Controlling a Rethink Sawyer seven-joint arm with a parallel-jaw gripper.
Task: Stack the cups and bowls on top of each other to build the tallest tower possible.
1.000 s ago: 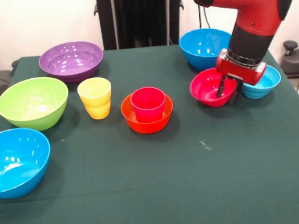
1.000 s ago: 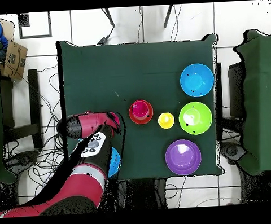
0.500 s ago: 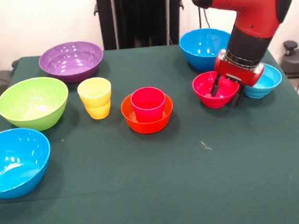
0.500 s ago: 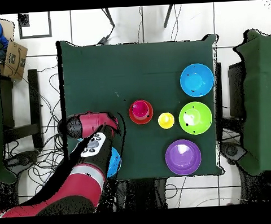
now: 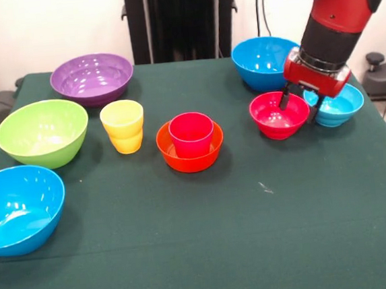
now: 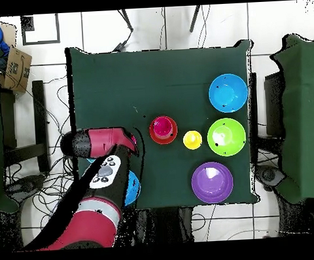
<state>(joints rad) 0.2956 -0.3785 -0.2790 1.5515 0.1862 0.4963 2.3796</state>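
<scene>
Since a second ago, the small red bowl [image 5: 279, 114] sits flat again at about 2 o'clock on the table [image 5: 207, 231], and the gripper [image 5: 300, 105] has lifted, spread across its rim. Next the open gripper should lift clear of the bowl.

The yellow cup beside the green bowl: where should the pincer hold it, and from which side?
Grip the rim of the yellow cup from above, one finger inside. It stands upright, mouth open and empty, apart from the green bowl, so nothing blocks the way down.
</scene>
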